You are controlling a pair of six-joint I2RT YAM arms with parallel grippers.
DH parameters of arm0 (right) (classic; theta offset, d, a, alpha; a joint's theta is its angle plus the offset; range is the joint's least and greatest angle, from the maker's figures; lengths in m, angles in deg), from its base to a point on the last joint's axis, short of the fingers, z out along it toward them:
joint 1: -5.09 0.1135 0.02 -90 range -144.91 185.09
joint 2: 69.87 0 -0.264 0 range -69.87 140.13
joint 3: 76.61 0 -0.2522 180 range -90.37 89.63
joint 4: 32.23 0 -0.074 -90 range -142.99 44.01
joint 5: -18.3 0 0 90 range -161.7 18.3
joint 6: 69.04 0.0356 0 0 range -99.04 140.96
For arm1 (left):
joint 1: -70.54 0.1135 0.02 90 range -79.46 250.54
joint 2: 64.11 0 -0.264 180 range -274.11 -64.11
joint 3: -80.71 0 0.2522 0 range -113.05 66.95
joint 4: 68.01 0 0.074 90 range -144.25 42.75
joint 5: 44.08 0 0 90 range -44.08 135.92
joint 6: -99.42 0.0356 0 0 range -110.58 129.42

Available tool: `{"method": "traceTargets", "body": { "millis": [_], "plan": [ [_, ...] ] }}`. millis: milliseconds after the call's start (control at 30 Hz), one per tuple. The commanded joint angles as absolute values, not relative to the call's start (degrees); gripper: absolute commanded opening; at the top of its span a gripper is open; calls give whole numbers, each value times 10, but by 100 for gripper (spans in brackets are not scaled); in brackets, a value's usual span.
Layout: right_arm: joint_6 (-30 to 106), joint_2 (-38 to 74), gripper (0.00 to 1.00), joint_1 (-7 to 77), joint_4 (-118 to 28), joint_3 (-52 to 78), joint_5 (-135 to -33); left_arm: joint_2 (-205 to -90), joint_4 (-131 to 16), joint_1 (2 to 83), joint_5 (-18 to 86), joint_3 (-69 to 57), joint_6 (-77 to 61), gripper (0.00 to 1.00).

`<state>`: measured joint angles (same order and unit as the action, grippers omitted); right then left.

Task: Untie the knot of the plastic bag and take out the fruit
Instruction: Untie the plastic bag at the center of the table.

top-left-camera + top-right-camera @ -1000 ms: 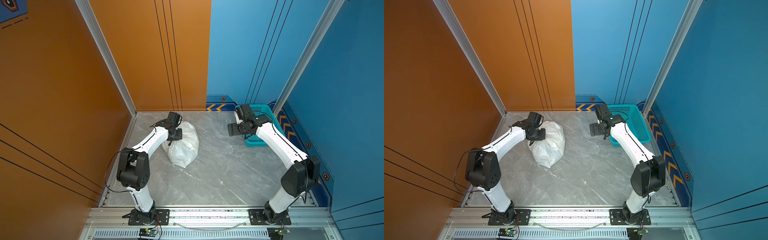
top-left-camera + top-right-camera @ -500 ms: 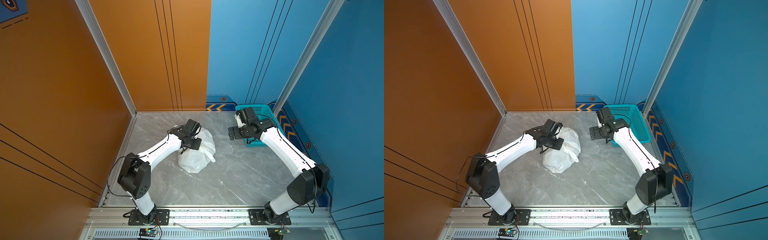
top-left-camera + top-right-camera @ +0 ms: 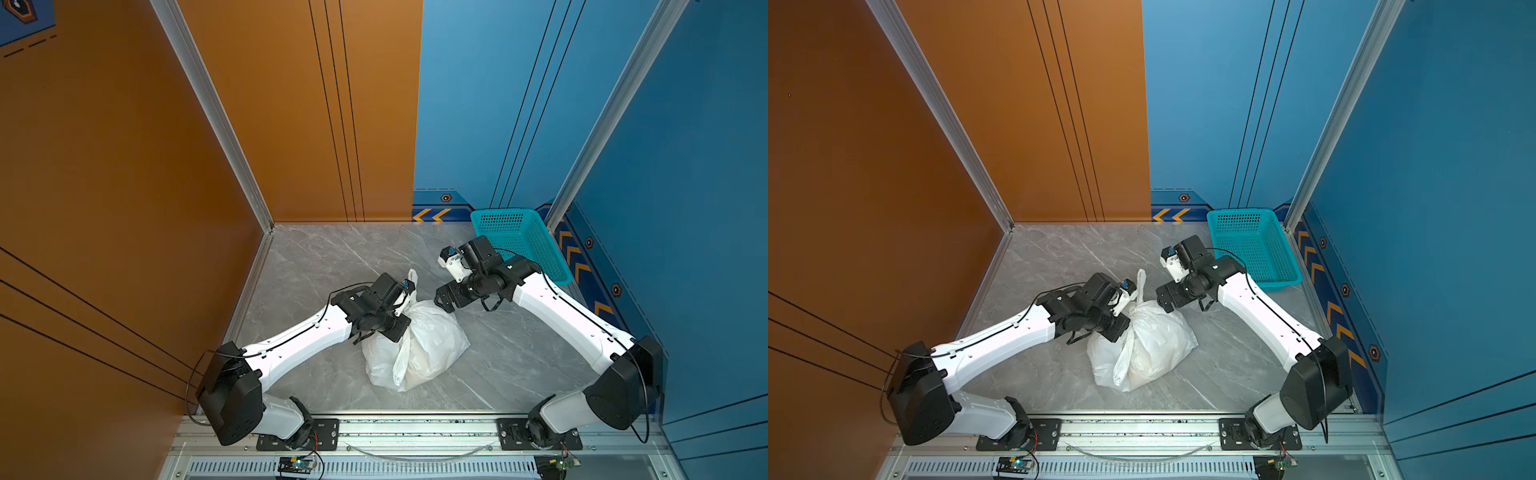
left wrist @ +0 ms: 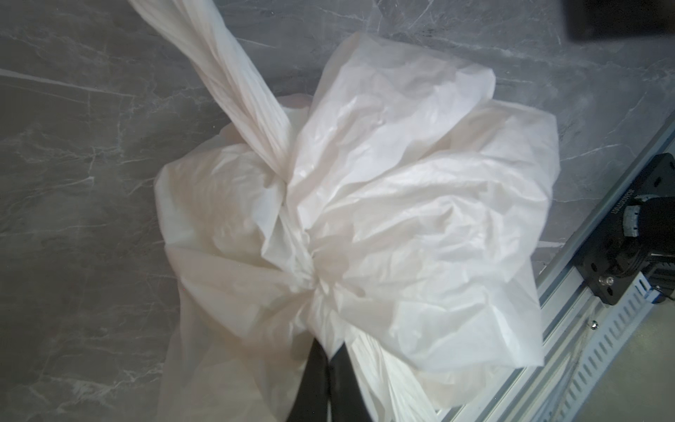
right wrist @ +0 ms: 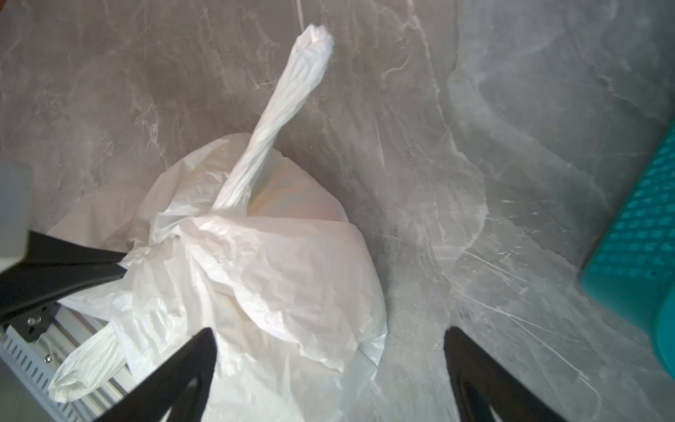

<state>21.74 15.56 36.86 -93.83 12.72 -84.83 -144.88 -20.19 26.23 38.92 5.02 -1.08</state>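
Observation:
The white plastic bag (image 3: 428, 345) (image 3: 1154, 345) lies bulging in the middle of the grey floor. One twisted handle (image 5: 277, 109) (image 3: 412, 276) sticks up from the knot (image 5: 171, 234) (image 4: 307, 281), and another handle loop (image 5: 84, 369) trails toward the front rail. My left gripper (image 4: 330, 345) (image 3: 397, 328) is shut, pinching bunched plastic right at the knot. My right gripper (image 5: 328, 332) (image 3: 446, 299) hangs open just above the bag's far right side, holding nothing. The fruit is hidden inside the bag; only a faint warm tint shows through the plastic.
A teal perforated basket (image 3: 523, 245) (image 3: 1254, 245) stands at the back right corner, behind the right arm. Orange and blue walls close in the left, back and right sides. The metal rail (image 3: 415, 428) with both arm bases runs along the front edge.
The left arm has dragged the bag from the back left to the middle of the floor. The right gripper has come away from the basket and now hangs over the bag.

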Motion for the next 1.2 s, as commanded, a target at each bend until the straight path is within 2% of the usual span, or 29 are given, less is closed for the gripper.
{"method": "traceTargets", "body": {
  "millis": [0, 300, 433, 633, 800, 933, 1100, 1167],
  "plan": [
    [199, 134, 93, 398, -891, 160, -915, -1437, -225, 259, 397, 60, -15, 0],
    [215, 139, 91, 493, -807, 206, -897, -1409, -247, 249, 403, 84, -19, 0],
    [216, 157, 85, 512, -800, 203, -850, -1398, -256, 249, 400, 104, -19, 0],
    [224, 168, 72, 518, -770, 217, -817, -1383, -275, 249, 399, 124, -24, 0],
    [238, 175, 61, 520, -751, 237, -845, -1366, -299, 256, 410, 142, -37, 0],
    [255, 173, 57, 520, -737, 257, -865, -1345, -329, 265, 420, 164, -54, 0],
    [274, 153, 41, 518, -713, 281, -856, -1322, -362, 272, 425, 191, -69, 0],
    [280, 144, 30, 515, -705, 288, -856, -1317, -364, 275, 427, 195, -69, 0]
  ]
}}
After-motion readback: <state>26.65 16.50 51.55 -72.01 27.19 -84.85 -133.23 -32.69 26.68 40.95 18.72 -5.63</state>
